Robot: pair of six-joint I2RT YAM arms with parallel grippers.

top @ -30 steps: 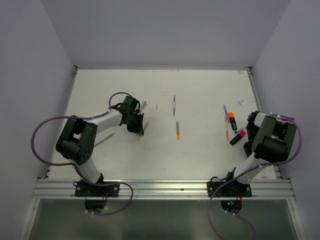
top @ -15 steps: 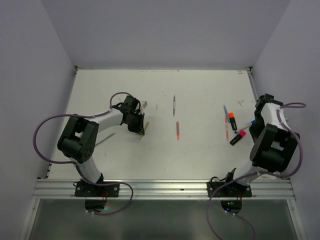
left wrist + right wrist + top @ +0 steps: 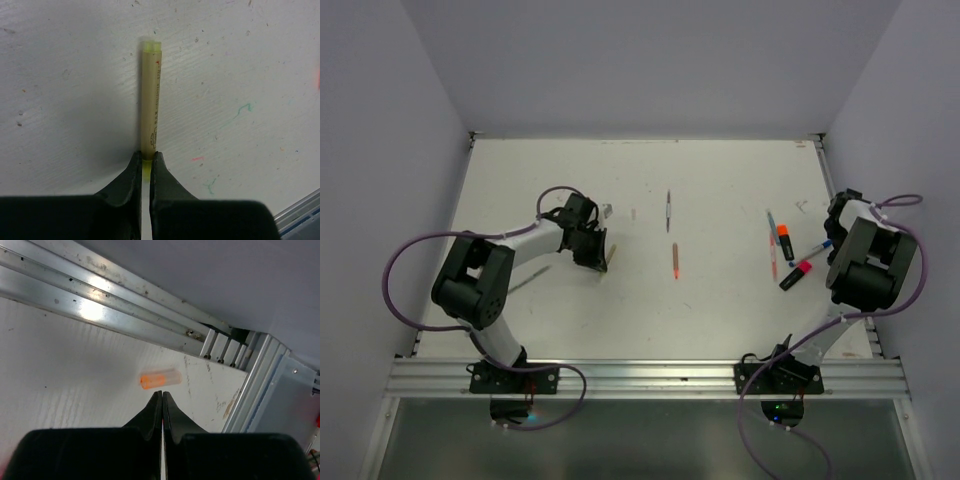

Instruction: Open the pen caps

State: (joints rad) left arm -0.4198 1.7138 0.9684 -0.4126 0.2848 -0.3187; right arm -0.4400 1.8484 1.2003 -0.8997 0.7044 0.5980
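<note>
My left gripper (image 3: 146,161) (image 3: 597,256) is shut on the yellow-green end of a pale yellow pen (image 3: 150,100), which lies on the table and points away from the jaws. A stubby clear cap with an orange core (image 3: 160,379) lies on the table just beyond my right gripper (image 3: 162,395) (image 3: 834,211). That gripper is shut, apart from the cap, and I see nothing held in it. An orange highlighter (image 3: 785,241), a pink highlighter (image 3: 797,273), a blue pen (image 3: 820,245) and a thin pink pen (image 3: 772,242) lie at the right. A thin dark pen (image 3: 668,211) and a reddish pen (image 3: 675,260) lie mid-table.
A metal rail (image 3: 125,285) and the corner bracket (image 3: 260,370) run close behind the orange cap at the table's far right. A thin pale pen (image 3: 530,278) lies inside the bend of my left arm. A small whitish piece (image 3: 607,210) lies just beyond the left wrist.
My right arm has swung its wrist away from the highlighters toward the far right edge. The left gripper has kept its hold on the yellow pen and barely moved.
</note>
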